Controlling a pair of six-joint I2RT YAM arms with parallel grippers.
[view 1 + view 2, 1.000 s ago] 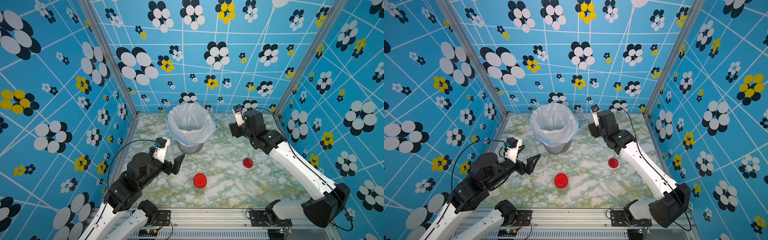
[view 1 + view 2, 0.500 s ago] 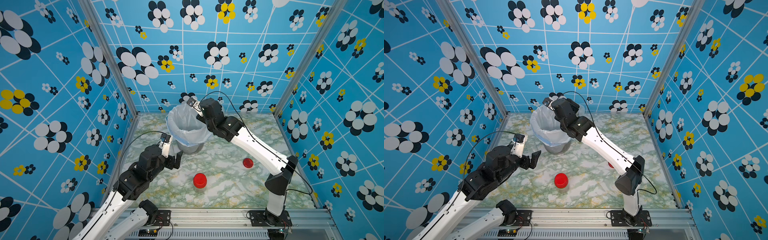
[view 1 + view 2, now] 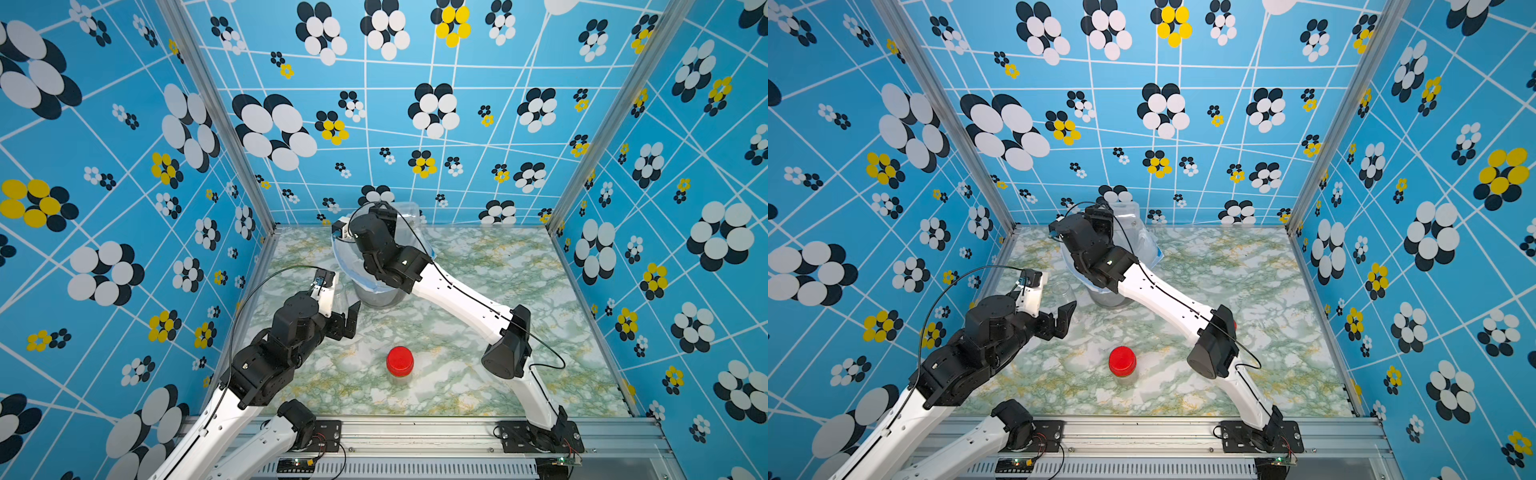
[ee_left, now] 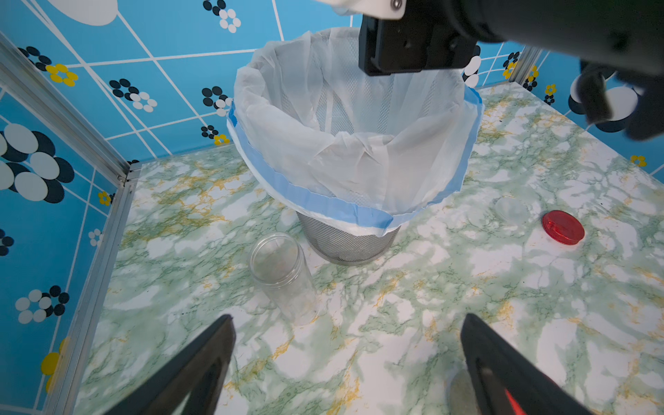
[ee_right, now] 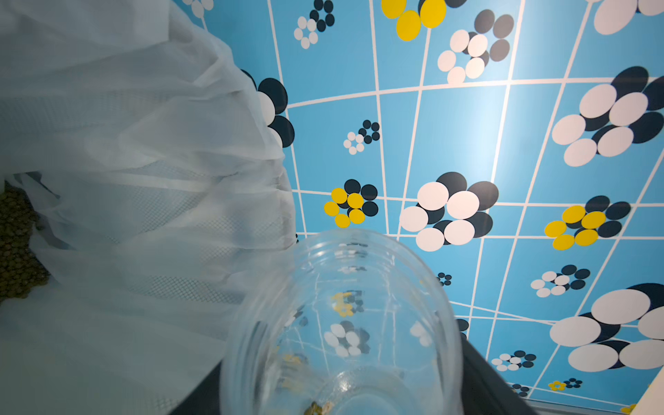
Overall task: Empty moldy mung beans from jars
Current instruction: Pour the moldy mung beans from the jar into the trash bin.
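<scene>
right gripper (image 5: 341, 359) clamped on a short clear round plastic jar (image 5: 341, 305), lid off, held over the far side of the silver mesh bin with the white blue-hemmed bag (image 4: 345, 240). that jar is almost empty, just a speck of residue at its base. olive-green mung beans (image 5: 18, 244) sit in a heap down inside the bag. in both top views the right arm lies across the bin mouth and hides most of it.

left gripper (image 4: 347, 318) fingers spread wide, holding nothing, well above the green-white marble tabletop (image 4: 413, 305). tall narrow clear cylinder jar (image 4: 284, 276) stands upright and open just ahead of it, close beside the bin base; touching or apart, cannot tell.

clear jar with a red round screw lid (image 3: 400, 361) stands closed at front centre, well apart from both grippers; contents not readable. loose red round lid (image 4: 563, 227) lies flat on the table on the bin's other side, with a faint clear disc (image 4: 510, 212) just beside it.
</scene>
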